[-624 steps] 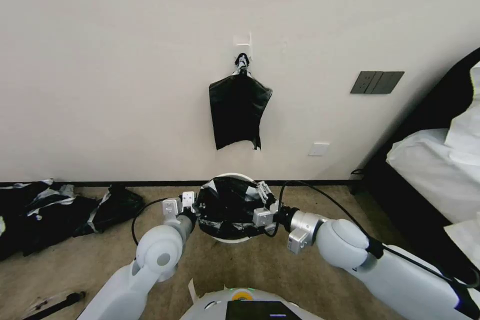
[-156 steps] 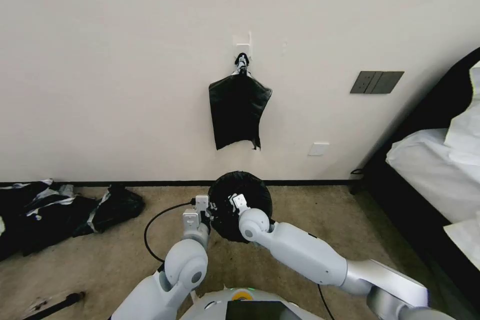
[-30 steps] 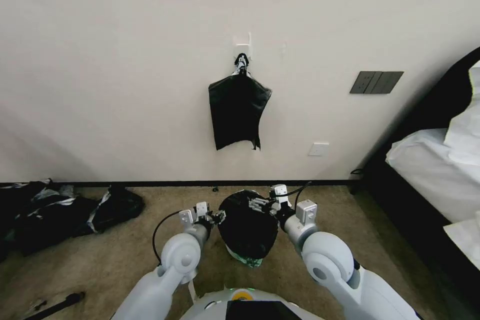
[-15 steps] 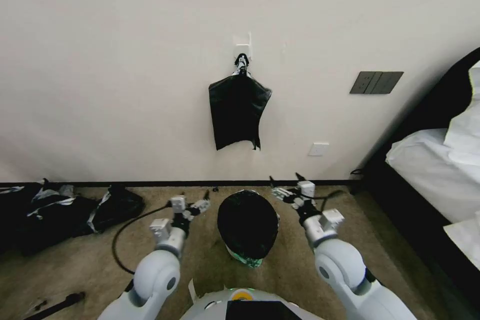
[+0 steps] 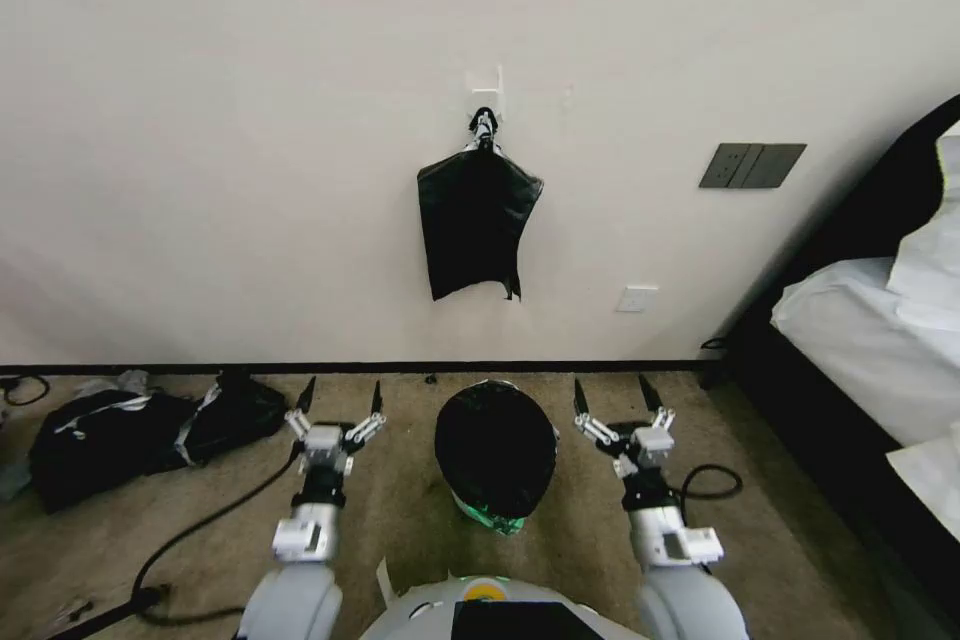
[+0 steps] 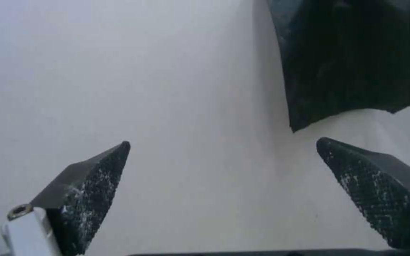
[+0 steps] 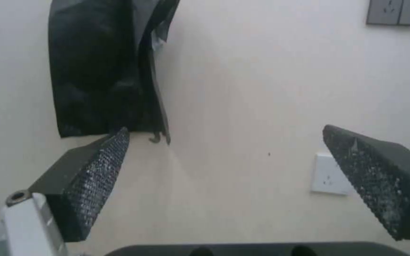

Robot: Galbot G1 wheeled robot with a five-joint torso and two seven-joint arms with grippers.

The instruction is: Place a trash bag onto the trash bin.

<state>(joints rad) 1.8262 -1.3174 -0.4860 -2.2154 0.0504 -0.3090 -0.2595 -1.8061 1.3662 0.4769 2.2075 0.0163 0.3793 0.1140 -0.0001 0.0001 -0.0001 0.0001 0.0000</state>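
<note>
The trash bag (image 5: 495, 448), glossy black, is stretched over the top of the trash bin and hangs down its wall. A little of the trash bin's pale base (image 5: 488, 517) shows beneath the film. My left gripper (image 5: 342, 400) is to the left of the bin, apart from it, open and empty. To the right of the bin is my right gripper (image 5: 612, 400), also open, empty and clear of the bag. In the wrist views the left gripper (image 6: 223, 142) and the right gripper (image 7: 225, 128) face the wall with wide-spread fingers.
A flat black bundle of bags (image 5: 478, 220) hangs from a wall hook above the bin. Bulky black sacks (image 5: 150, 425) lie on the carpet at left. A bed (image 5: 870, 340) stands at right. A black cable (image 5: 200, 530) runs over the floor.
Both arms have drawn back and away from the bin. The grippers let go of the bag's edge, and the bag stays over the bin.
</note>
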